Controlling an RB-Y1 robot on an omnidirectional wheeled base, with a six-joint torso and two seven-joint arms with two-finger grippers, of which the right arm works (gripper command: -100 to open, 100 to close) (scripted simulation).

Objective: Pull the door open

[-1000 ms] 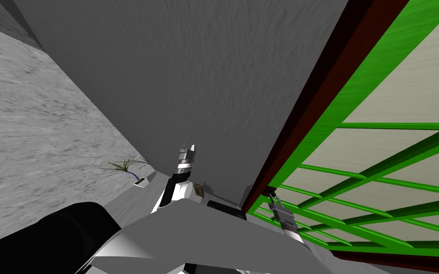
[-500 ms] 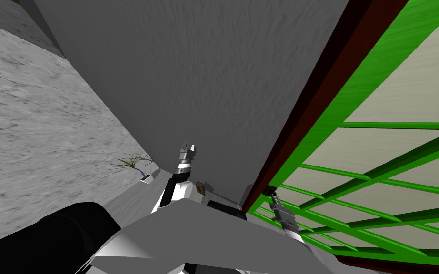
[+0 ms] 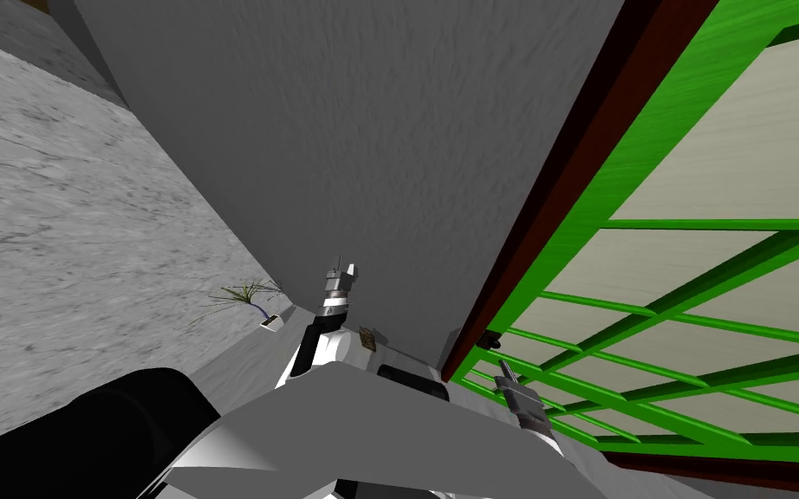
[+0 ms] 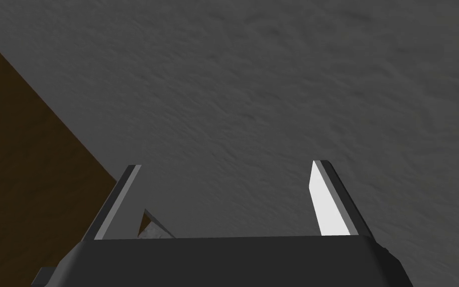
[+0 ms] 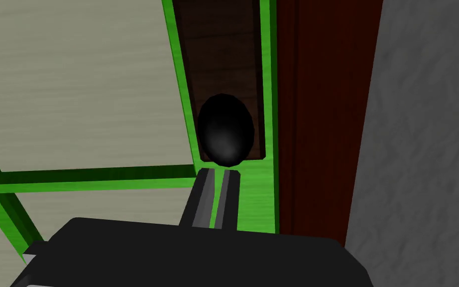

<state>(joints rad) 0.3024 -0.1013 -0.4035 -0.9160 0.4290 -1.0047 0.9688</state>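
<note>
The door [image 3: 718,260] has a bright green lattice over pale panels and stands on my right in a dark red frame [image 3: 562,199]. Its black round knob [image 3: 491,340] sits by the frame edge. In the right wrist view the knob [image 5: 225,129] lies just beyond my right gripper [image 5: 219,172], which is shut with nothing between its fingers. The tips stop at the knob's near rim. In the head view the right gripper [image 3: 503,367] sits just below the knob. My left gripper [image 3: 343,268] is raised before the grey wall, and its fingers [image 4: 328,199] stand open and empty.
A broad grey wall [image 3: 372,156] stands straight ahead, close to both arms. A small potted plant [image 3: 250,301] stands at the foot of the wall on my left. A pale speckled wall rises on the left.
My head view has turned a little, sliding the plant and wall rightward. The door's green lattice has shifted in the picture, and the right gripper sits slightly farther back from the knob than before.
</note>
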